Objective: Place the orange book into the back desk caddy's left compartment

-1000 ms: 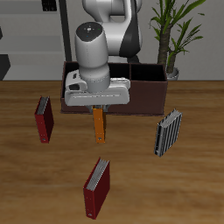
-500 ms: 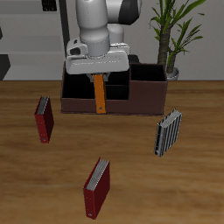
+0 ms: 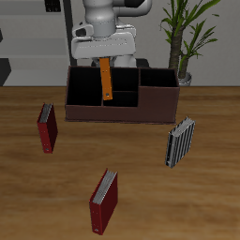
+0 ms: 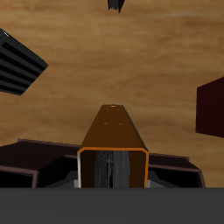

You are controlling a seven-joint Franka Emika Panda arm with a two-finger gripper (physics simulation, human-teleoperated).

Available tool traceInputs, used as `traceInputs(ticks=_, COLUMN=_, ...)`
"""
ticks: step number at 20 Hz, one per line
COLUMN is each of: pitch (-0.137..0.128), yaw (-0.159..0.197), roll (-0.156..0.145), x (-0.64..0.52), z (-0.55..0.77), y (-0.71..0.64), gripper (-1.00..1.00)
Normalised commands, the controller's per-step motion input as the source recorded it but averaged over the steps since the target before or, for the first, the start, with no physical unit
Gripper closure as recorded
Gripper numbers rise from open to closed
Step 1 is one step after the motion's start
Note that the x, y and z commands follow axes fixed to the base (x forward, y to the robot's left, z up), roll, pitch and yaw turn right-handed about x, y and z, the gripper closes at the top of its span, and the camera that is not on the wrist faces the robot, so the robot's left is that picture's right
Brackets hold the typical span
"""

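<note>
The gripper (image 3: 106, 62) has its jaws clamped on the top of the orange book (image 3: 106, 82), which hangs upright above the back desk caddy (image 3: 122, 97) near the desk's (image 3: 141, 187) back edge, over the divider between its left and middle compartments.

1. The table (image 3: 28, 187) shows brown wood grain with a matt, even finish;
2. the orange book (image 3: 106, 81) has a smooth, faintly satin cover; in the wrist view its page edge (image 4: 112, 169) looks dark grey, finely lined like paper;
3. the back desk caddy (image 3: 120, 112) has flat, matt maroon-brown walls;
4. the striped book (image 3: 180, 142) looks ribbed, grey and black;
5. the robot arm (image 3: 108, 13) has smooth, slightly glossy white-grey casing, like plastic or painted metal.
</note>
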Motion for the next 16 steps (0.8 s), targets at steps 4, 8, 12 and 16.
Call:
traceInputs(ticks=4, pitch=-0.082, yaw=0.026, roll=-0.067, x=-0.72, z=0.38, y=-0.29, gripper=1.0)
traceInputs(ticks=8, pitch=-0.041, yaw=-0.014, roll=-0.062, x=-0.49, z=0.14, y=-0.31, gripper=1.0)
traceInputs(ticks=12, pitch=-0.009, yaw=-0.022, roll=-0.051, x=-0.44, z=-0.04, y=-0.26, gripper=1.0)
traceInputs(ticks=16, pitch=-0.01, yaw=-0.035, roll=-0.025, x=-0.34, z=-0.08, y=-0.1, gripper=1.0)
